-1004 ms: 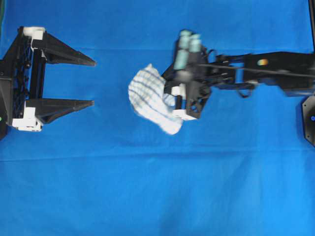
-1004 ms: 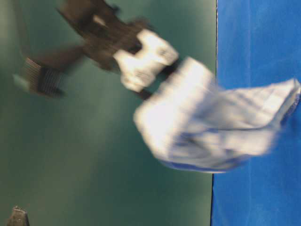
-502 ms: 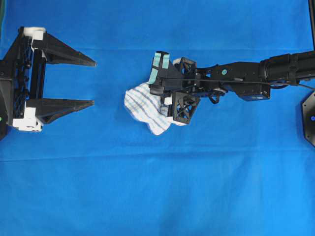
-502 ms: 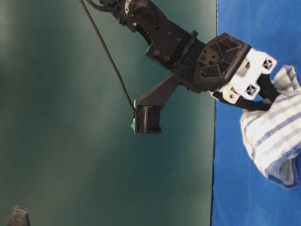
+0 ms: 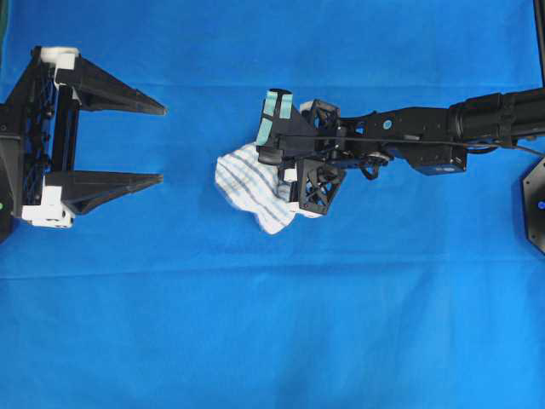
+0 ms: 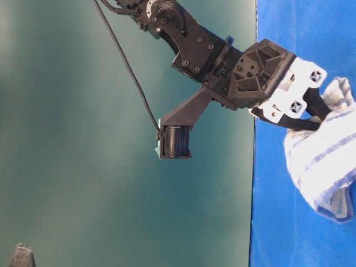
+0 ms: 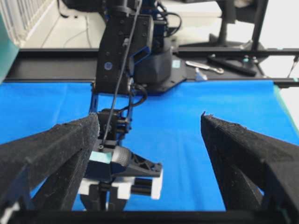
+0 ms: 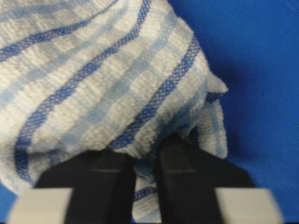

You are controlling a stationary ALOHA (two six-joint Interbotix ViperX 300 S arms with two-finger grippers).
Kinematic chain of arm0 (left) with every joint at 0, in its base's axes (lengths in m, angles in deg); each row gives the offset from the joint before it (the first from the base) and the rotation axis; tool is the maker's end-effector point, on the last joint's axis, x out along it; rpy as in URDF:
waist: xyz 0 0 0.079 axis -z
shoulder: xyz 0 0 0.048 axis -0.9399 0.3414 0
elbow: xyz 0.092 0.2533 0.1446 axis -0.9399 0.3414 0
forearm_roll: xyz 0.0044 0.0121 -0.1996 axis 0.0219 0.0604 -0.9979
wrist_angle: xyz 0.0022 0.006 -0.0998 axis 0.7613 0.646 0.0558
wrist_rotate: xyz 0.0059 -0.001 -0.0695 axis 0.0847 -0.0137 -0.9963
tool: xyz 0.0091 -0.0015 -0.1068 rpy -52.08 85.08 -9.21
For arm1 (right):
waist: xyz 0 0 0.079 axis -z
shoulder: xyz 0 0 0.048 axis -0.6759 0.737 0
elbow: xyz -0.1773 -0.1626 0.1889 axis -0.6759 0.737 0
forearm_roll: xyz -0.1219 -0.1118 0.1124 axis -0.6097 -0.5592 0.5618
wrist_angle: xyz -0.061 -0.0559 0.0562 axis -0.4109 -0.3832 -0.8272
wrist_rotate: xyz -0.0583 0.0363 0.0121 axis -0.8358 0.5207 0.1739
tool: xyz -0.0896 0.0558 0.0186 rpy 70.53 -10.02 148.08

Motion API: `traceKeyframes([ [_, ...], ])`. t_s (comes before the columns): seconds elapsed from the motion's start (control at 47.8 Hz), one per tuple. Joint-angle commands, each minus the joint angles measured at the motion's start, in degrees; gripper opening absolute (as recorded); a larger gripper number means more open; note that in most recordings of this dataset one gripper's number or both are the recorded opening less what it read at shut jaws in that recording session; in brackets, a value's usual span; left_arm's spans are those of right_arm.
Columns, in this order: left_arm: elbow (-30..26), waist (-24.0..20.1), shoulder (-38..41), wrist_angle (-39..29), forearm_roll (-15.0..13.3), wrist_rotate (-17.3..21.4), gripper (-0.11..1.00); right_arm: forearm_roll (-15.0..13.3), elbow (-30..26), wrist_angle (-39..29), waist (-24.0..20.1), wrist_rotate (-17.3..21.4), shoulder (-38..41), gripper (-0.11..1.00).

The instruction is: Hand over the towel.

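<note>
Blue cloth covers the table (image 5: pixel 272 341); the soft white blue-checked woven towel (image 5: pixel 247 183) bunches, partly hidden, at the right hand (image 8: pixel 145 170), whose fingers pinch it; the left hand (image 5: pixel 157 145) gapes well apart.

black arms (image 5: pixel 477 123), lattice-patterned gripper frames, white finger mounts (image 6: pixel 295 92), black cable (image 6: pixel 125 64), teal-taped wrist camera (image 5: pixel 274 111).

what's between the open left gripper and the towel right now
Nothing but bare blue cloth: in the overhead view, the stretch from the left gripper to the towel is unoccupied.
</note>
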Motion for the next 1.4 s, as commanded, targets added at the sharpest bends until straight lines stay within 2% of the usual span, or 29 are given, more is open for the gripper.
traceKeyframes([
  [0.0, -0.62, -0.09, -0.09, 0.53, 0.09, 0.18, 0.94, -0.09, -0.09, -0.88, 0.18, 1.14, -3.34, 0.33],
  [0.084, -0.7, -0.09, -0.09, 0.62, 0.09, 0.53, 0.94, -0.35, 0.97, -0.7, 0.09, 1.49, -6.06, 0.58],
  [0.167, -0.62, -0.09, -0.09, 0.62, 0.0, 0.53, 0.94, -0.35, 2.29, -0.7, 0.0, 1.67, -10.02, 0.71],
  [0.418, -0.35, -0.09, -0.09, 0.62, 0.09, 0.53, 0.94, -0.53, 6.59, 3.08, -0.09, 1.67, -23.82, 0.7],
  [0.753, 0.18, -0.09, 0.26, 0.62, 0.09, 0.53, 0.94, -1.58, 13.97, 17.4, -1.32, 1.05, -39.29, 0.7],
  [0.92, 0.7, -0.09, 0.44, 0.62, 0.09, 0.53, 0.94, -1.76, 17.4, 20.3, -1.49, 1.05, -43.59, 0.7],
  [1.108, 1.05, 0.0, 0.44, 0.88, 0.09, 0.53, 0.94, -1.67, 18.46, 21.71, -1.41, 1.05, -43.51, 0.7],
  [1.276, 1.58, -0.09, -1.05, -0.26, 0.09, 0.53, 0.93, -1.67, 18.63, 21.27, -1.41, 1.05, -44.3, 0.7],
  [1.38, 2.72, -0.09, -4.92, -3.87, 0.09, 0.53, 0.93, -1.67, 19.86, 18.72, -1.49, 1.05, -48.25, 0.7],
])
